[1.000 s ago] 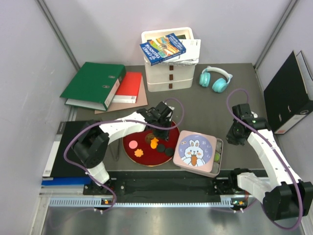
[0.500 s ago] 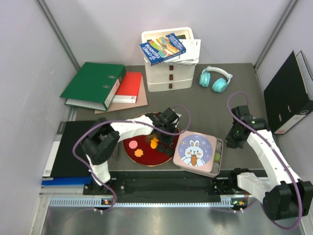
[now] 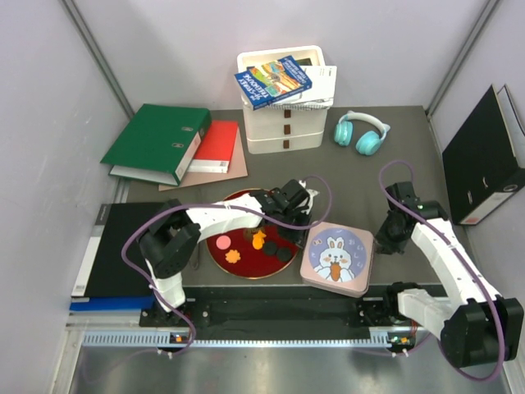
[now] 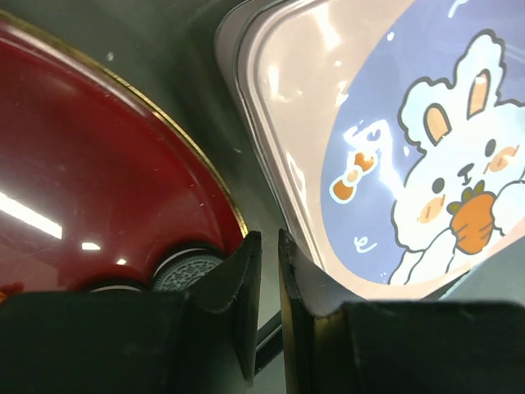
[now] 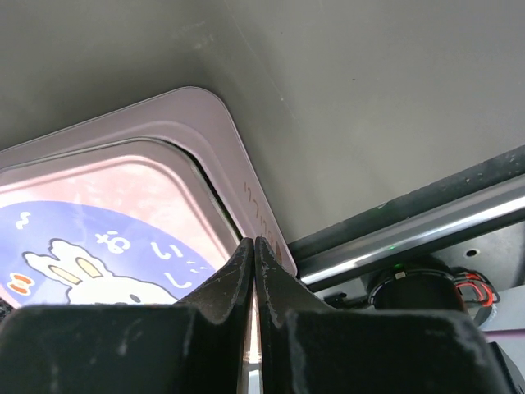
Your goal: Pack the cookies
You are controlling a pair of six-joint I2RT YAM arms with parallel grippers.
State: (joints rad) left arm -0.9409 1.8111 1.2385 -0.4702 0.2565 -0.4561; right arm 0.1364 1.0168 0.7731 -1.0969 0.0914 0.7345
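Dark table [image 3: 353, 176], left hand [image 4: 264, 246] low between red plate [image 4: 98, 189] and pink tin [image 3: 338, 258], right hand [image 5: 253, 250] at tin's edge, both closed, empty.

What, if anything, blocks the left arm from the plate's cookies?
Probably nothing, so yes: the cookies lie uncovered on the plate, and the left fingers hang shut at its rim, beside the tin.

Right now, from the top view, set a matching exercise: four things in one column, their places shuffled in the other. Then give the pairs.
1 cookies
2 tin
3 headphones
4 green binder

a far left
b right of the drawers
c on the plate
d right of the plate

Pairs: 1-c, 2-d, 3-b, 4-a
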